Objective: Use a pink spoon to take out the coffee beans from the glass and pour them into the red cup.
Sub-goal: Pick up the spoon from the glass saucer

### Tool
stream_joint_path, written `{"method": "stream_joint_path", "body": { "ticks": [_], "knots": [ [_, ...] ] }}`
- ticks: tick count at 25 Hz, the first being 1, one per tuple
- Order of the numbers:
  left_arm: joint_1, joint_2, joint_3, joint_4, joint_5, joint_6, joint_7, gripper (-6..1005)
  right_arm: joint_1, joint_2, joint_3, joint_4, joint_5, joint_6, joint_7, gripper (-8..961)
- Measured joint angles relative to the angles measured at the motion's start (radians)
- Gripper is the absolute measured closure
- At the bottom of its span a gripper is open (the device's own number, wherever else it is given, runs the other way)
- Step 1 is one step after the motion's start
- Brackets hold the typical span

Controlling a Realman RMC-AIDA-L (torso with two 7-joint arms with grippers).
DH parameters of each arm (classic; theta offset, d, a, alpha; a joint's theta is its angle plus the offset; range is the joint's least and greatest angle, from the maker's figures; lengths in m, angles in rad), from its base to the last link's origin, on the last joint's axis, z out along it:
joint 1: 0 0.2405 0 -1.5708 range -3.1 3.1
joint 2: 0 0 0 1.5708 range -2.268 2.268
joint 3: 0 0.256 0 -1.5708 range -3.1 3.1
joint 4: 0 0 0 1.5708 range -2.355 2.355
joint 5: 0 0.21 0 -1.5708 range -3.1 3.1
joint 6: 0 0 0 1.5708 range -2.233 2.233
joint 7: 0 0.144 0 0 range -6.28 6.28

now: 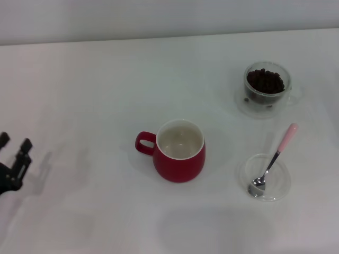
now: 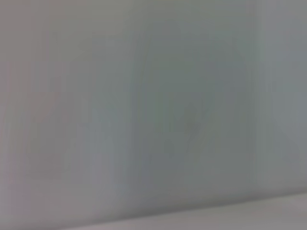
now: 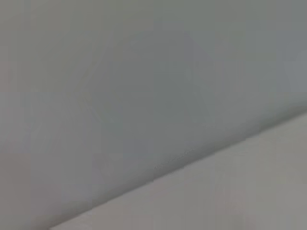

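The red cup [image 1: 180, 152] stands upright in the middle of the white table [image 1: 95, 95], its handle toward the left and its cream inside empty. The glass [image 1: 265, 89] with coffee beans [image 1: 265, 81] stands at the far right. The pink spoon [image 1: 275, 159] lies nearer on the right, its metal bowl in a shallow clear dish [image 1: 264, 177] and its pink handle pointing away over the rim. My left gripper [image 1: 14, 144] is open and empty at the left edge, far from everything. My right gripper is out of view. Both wrist views show only blank grey surface.
The table's far edge meets a pale wall [image 1: 159, 16] at the back. Bare tabletop lies between the left gripper and the red cup, and in front of the cup.
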Motion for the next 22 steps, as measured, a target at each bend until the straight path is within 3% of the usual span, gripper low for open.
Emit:
{"method": "stream_joint_path", "body": {
  "ticks": [3,7,14,18,22],
  "knots": [
    [0.004,0.001,-0.002,0.027,-0.026,-0.032,-0.001,522,0.009,-0.017,-0.007,0.001,-0.075,0.086,0.127,215],
    [0.01,0.002,-0.011,0.054,-0.063,-0.081,-0.001,522,0.02,-0.019,-0.008,0.001,-0.157,0.174,0.236,217],
    [0.008,0.001,-0.011,0.083,-0.149,-0.129,0.0,523,0.046,0.015,-0.064,0.051,-0.202,0.224,0.275,219],
    [-0.001,0.002,-0.011,0.083,-0.198,-0.132,0.001,523,0.058,0.047,-0.084,0.055,-0.204,0.216,0.273,221],
    [-0.008,0.002,-0.011,0.084,-0.249,-0.149,0.001,524,0.073,0.062,-0.1,0.055,-0.208,0.179,0.273,222]
  ]
}}
